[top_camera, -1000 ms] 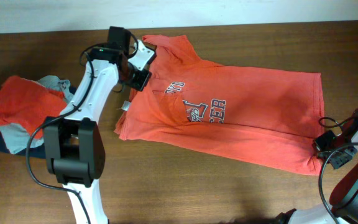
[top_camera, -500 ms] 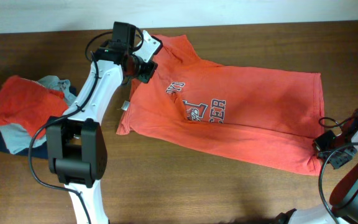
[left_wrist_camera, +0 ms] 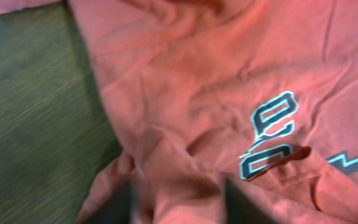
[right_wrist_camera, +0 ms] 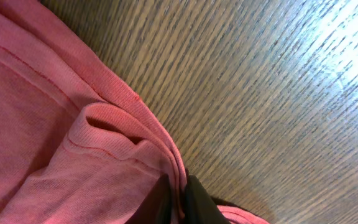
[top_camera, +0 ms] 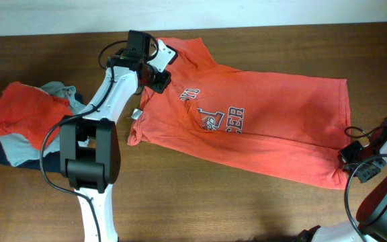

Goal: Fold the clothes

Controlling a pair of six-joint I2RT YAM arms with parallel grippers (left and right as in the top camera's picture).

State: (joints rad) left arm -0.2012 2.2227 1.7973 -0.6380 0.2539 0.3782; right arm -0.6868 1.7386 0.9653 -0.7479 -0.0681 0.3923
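Observation:
The orange-red T-shirt (top_camera: 274, 128) lies spread across the table with its chest lettering (top_camera: 213, 114) facing up. My left gripper (top_camera: 158, 66) hangs over the shirt's far left part, near the collar. In the left wrist view its dark fingers (left_wrist_camera: 241, 205) stand apart, with a loose hump of shirt cloth (left_wrist_camera: 179, 186) between them. My right gripper (top_camera: 352, 161) is at the shirt's near right corner. In the right wrist view it (right_wrist_camera: 180, 199) is shut on the folded hem (right_wrist_camera: 135, 118).
A pile of smaller clothes (top_camera: 25, 121), orange-red, grey-blue and navy, lies at the left edge. A white tag (top_camera: 136, 114) sticks out at the shirt's left border. Bare wood table (top_camera: 213, 202) runs along the front.
My left gripper has moved slightly back and right over the shirt's left end, and its jaws have come apart. The shirt's left edge has shifted with it. The right arm has not moved.

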